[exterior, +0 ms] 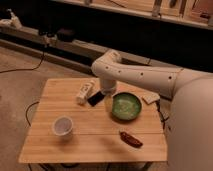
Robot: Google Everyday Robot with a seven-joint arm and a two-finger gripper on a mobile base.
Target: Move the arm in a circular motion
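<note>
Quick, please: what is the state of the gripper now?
Gripper: cannot be told; it hangs over the table beside the green bowl.

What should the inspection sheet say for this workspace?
Surface: wooden table, level, several items on it.
Job's things: arm reaches in from the right, with its elbow above the table's back half and the last segment pointing down.
Clutter: cup, green bowl, phone, white box, brown packet, white pad.
Grippers: gripper hangs well above the table between the phone and the bowl.
Cables: floor cable runs off to the left; loop by the table's left edge.
Surroundings: carpet, and a ledge along the back.
</note>
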